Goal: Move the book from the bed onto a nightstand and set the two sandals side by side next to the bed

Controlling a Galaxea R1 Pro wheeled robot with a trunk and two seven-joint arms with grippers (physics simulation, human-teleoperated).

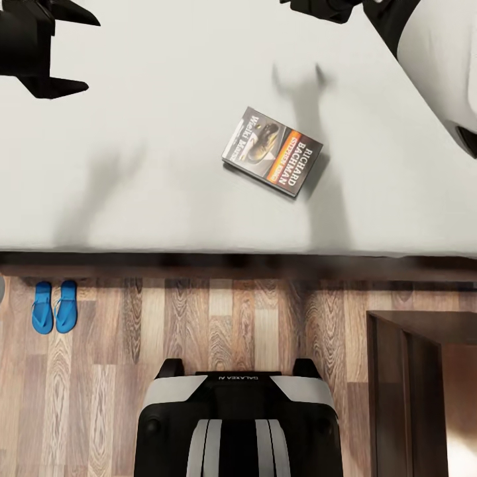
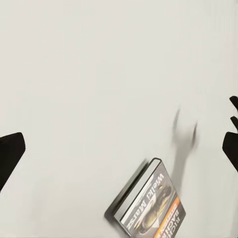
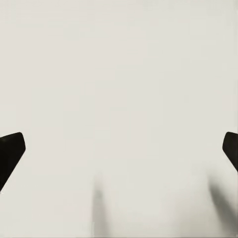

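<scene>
Head view runs outward from the robot's base (image 1: 238, 424) over plank floor (image 1: 218, 324) to the bed (image 1: 132, 165). Nearest, a dark nightstand (image 1: 424, 384) stands at the base's right, its top free to take the book. At the left the two sandals (image 1: 54, 306) lie side by side on the floor, just beside the bed frame, so that half of the task looks done.

Farther out, the book (image 1: 272, 151) lies flat and skewed on the mattress, a little in from the near edge, nothing touching it. It looks a fairly thick book: stiff enough to hold by one edge, though the cover may flex, and the glossy face could slip. Lying flat on soft bedding, it offers only its edges; a claw would likely press a finger into the mattress beside the spine or a long side and pinch across the thickness.

Farthest, both claws hang above the mattress, empty. The left claw (image 1: 66, 50) has its jaws spread wide, well apart from the book; the right claw (image 1: 318, 8) is mostly cut off by the frame in the head view, and its wrist view shows its fingertips (image 3: 11, 151) spread wide over bare mattress. Open bedding surrounds the book on all sides, and the path back to the nightstand crosses only the bed edge.
</scene>
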